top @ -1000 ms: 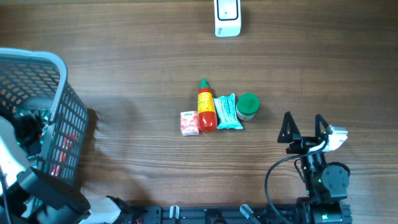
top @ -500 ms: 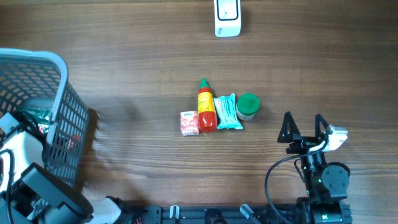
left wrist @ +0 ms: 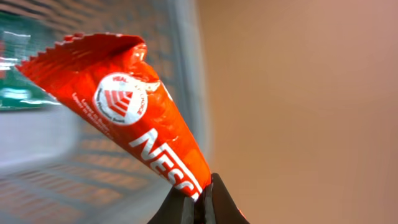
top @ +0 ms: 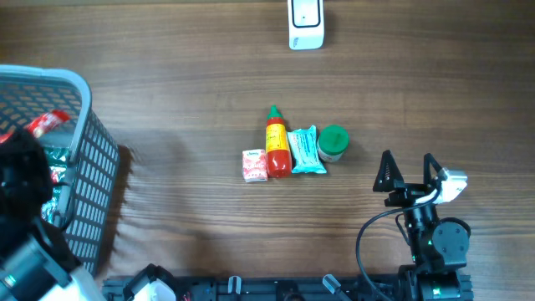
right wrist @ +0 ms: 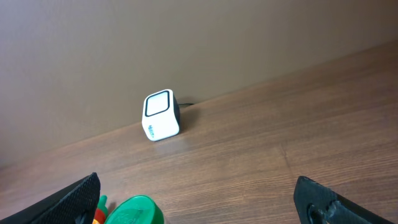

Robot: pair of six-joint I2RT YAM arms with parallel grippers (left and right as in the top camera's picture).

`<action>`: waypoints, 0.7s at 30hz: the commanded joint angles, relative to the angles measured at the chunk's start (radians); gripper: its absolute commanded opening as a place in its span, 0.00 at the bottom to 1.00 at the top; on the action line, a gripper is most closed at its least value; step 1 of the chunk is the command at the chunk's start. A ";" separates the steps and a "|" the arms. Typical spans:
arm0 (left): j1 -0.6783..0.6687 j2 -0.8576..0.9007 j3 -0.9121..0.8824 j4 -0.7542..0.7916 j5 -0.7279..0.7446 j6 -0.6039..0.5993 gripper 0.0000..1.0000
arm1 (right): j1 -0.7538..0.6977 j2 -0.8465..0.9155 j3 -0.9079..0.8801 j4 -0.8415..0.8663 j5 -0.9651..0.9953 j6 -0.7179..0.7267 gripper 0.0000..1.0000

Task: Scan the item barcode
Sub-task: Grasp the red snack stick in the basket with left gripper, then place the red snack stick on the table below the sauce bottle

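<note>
Reading poorly at far left: finding the left arm (top: 21, 180) cut off by the overhead frame edge and covering much of the basket (top: 84, 88), and finding the mesh blurred in the left wrist view. Noting the left hand (left wrist: 199, 202) pinching shut on the narrow lower end of the red wrapper (left wrist: 134, 134) and covering part of its white lettering. Placing the wrapper within the basket's outline from overhead, well apart from the scanner (top: 305, 22); not telling its height above the basket. Tracing its long axis from the fingertips up and leftward in the wrist view, ending in a crimped edge farthest from the hand. Logging a pink packet (top: 254, 165), red bottle (top: 277, 144), teal pouch (top: 306, 150) and green-lidded jar (top: 333, 143) lying side by side at the middle of the counter (top: 184, 100). Recording the right hand (top: 408, 163) standing wide open at near right, gripping nothing and facing the scanner.
</note>
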 commanded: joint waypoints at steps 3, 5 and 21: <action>-0.367 -0.060 0.006 0.112 0.258 0.355 0.04 | 0.000 -0.005 -0.001 0.006 0.006 -0.011 1.00; -0.543 -0.035 0.001 0.066 0.259 0.527 0.04 | 0.000 -0.005 -0.001 0.006 0.006 -0.011 1.00; -1.343 0.852 0.001 -0.005 -0.068 0.589 0.04 | 0.000 -0.005 -0.001 0.006 0.006 -0.011 1.00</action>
